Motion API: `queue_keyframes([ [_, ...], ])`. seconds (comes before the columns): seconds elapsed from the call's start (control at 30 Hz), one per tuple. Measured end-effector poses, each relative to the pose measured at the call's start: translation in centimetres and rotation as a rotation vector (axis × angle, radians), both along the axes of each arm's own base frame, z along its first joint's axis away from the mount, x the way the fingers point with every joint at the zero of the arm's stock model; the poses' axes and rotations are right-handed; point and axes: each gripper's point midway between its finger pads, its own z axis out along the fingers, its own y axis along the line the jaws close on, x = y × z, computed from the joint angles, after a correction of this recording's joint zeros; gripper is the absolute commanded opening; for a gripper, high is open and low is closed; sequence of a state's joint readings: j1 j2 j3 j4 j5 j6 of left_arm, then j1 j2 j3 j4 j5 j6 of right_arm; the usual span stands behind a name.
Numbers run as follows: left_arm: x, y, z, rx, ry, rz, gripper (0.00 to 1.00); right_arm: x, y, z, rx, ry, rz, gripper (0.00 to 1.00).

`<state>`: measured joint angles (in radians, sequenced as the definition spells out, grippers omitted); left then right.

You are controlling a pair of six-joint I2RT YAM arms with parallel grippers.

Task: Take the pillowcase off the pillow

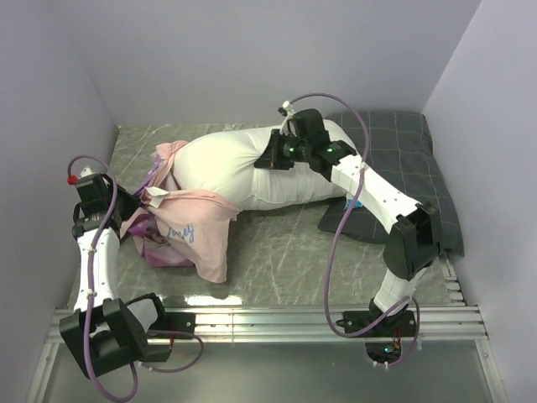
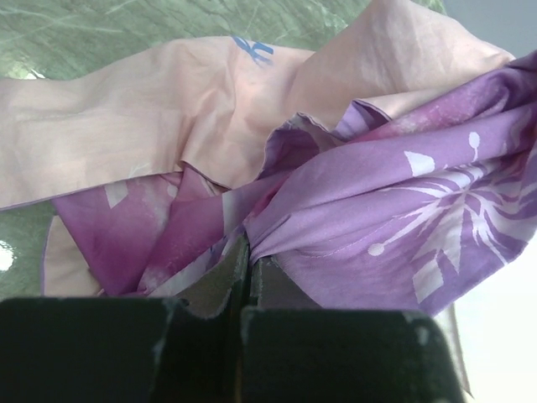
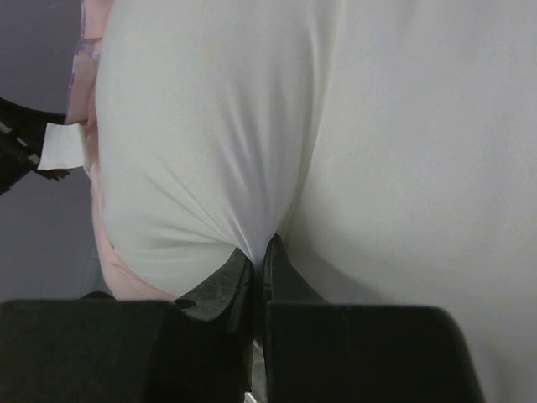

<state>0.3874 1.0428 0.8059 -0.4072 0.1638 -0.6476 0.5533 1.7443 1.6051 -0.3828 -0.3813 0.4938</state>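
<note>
On the marble-patterned table top (image 1: 285, 252), between pale walls, the white pillow (image 1: 235, 164) lies across the back. Its right end rests against a dark grey checked pillow (image 1: 411, 159) that fills the far right corner. The pillowcase (image 1: 197, 227) is bunched at the white pillow's left end. Pink fabric rings that end, while most of the cover spills forward onto the table, pale pink inside uppermost and purple snowflake print beneath. A white label (image 1: 156, 195) sticks out of the bunch. A ribbed aluminium rail (image 1: 277, 317) runs along the near edge, and purple cables (image 1: 336, 243) loop from both arms.

The grey pillow lies under your right forearm, and the heaped fabric crowds your left wrist.

Your left arm rises from its base at the near left corner and reaches rightward into the heap. Your left gripper (image 2: 249, 256) has its jaws pressed together on a fold of the pillowcase, with purple print gathered between the fingers.

Your right arm climbs from the near right base, bends at the elbow above the grey pillow's front edge, and stretches left to the white pillow's top. Your right gripper (image 3: 256, 252) is clamped tight on a pinch of the white pillow's cloth, which puckers into creases at the fingertips.
</note>
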Motion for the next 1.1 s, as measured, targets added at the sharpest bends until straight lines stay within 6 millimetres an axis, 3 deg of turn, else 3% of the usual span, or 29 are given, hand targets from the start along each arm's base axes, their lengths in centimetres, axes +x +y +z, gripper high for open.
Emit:
queue_keyframes([
  [0.07,0.0,-0.2,0.0,-0.007,-0.002,-0.009,0.01,-0.1,-0.8,0.1,0.041,0.028,-0.003,0.00],
  [0.1,0.0,-0.3,0.1,-0.010,-0.004,-0.015,0.07,-0.1,-1.1,0.1,0.051,0.036,-0.006,0.00],
  [0.13,0.1,-0.5,0.1,-0.016,-0.006,-0.022,0.17,-0.1,-1.4,0.3,0.061,0.041,-0.008,0.00],
  [0.17,0.1,-0.6,0.2,-0.017,-0.010,-0.033,0.41,-0.1,-1.5,0.5,0.067,0.042,-0.009,0.00],
  [0.27,0.0,-0.3,1.0,-0.002,-0.028,-0.037,0.71,0.2,-1.8,1.4,0.083,0.019,-0.022,0.00],
  [0.37,0.3,-1.0,3.7,0.044,-0.076,-0.059,0.79,0.6,-1.9,2.0,0.092,-0.011,-0.041,0.00],
  [0.57,1.6,-8.2,13.7,0.184,-0.250,-0.254,0.82,0.8,-0.9,2.1,0.075,-0.046,-0.072,0.00],
  [0.67,0.7,-10.8,16.0,0.226,-0.287,-0.314,0.83,0.8,-0.1,1.5,0.058,-0.045,-0.075,0.00],
  [0.8,-0.9,-14.8,14.6,0.243,-0.236,-0.430,0.82,1.4,0.9,0.5,0.033,-0.034,-0.082,0.00],
  [0.93,-3.5,-19.4,10.3,0.262,-0.137,-0.588,0.82,2.3,1.5,0.0,0.019,-0.023,-0.087,0.00],
  [1.0,-4.6,-20.8,8.3,0.274,-0.084,-0.638,0.82,2.7,1.7,0.1,0.018,-0.024,-0.090,0.00],
  [1.1,-5.5,-21.3,6.1,0.304,-0.027,-0.645,0.80,3.1,2.0,0.2,0.016,-0.023,-0.091,0.00],
])
